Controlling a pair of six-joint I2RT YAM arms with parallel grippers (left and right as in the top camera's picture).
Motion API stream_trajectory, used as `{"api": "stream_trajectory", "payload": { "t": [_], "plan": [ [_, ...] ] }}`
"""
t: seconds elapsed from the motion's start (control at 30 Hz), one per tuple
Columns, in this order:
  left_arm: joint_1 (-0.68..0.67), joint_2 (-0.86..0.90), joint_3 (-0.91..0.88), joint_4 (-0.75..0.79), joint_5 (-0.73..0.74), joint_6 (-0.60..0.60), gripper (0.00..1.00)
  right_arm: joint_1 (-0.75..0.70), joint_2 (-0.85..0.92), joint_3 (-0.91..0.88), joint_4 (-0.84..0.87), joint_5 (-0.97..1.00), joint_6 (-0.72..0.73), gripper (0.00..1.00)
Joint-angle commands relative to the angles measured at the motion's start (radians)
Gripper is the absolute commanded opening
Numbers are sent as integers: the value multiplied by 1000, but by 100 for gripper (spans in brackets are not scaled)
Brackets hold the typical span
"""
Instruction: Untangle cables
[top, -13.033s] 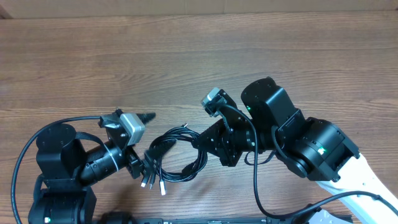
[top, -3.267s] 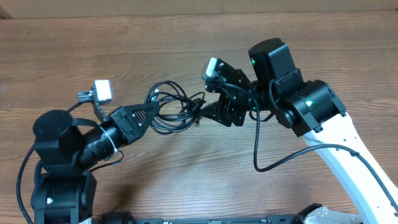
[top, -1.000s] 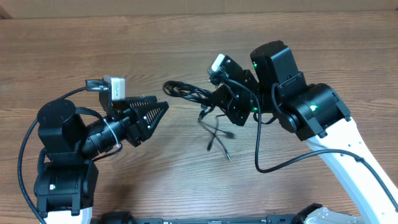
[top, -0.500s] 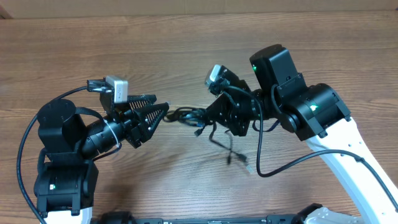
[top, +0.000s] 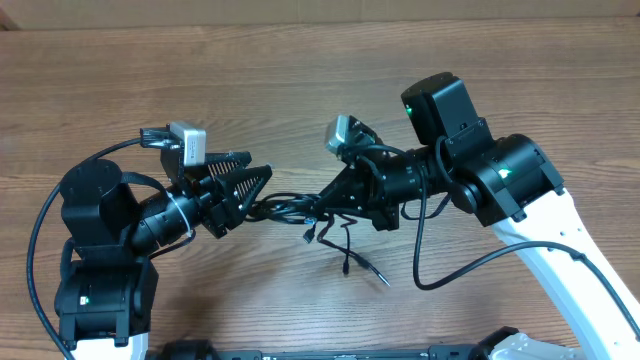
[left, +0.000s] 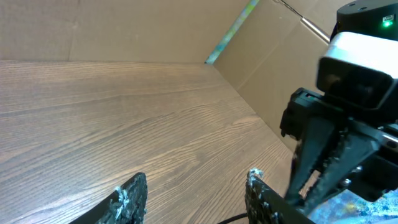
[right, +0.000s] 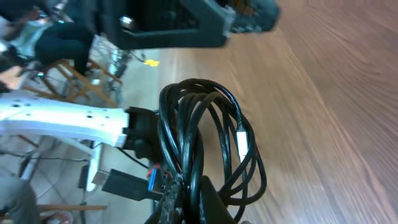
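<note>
"Nearest you, in the right wrist view: your right hand (right: 186, 198) is clamped on the cables (right: 200, 124), black loops standing up from its fingers."

"Overhead adds what that hides. The coil stretches between both hands, loose ends trailing over the bench (top: 300, 80). Your left hand (left: 196, 199) is spread, and its wrist view shows wood grain between the fingers."

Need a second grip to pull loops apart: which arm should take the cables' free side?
Left, I'd say. The left gripper has its jaws open, tips right beside the cables; the right gripper is shut on them, holding the bundle.
</note>
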Motion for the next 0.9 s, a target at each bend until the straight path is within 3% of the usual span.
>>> {"api": "stream_trajectory", "payload": {
  "t": [0.0,0.33,0.5,0.63,0.87],
  "plan": [
    [0,-6,10,2,35,39,51,-1,-28,29,10,-100,-24,4],
    [-1,-6,10,-17,134,119,51,-1,-28,29,70,-73,-15,4],
    [-1,-6,10,-51,133,143,52,-1,-28,29,135,115,98,4],
    [-1,-6,10,-70,133,169,52,-1,-28,29,158,125,115,4],
    [-1,-6,10,-72,134,169,52,-10,-28,29,239,150,289,4]
  ]
}}
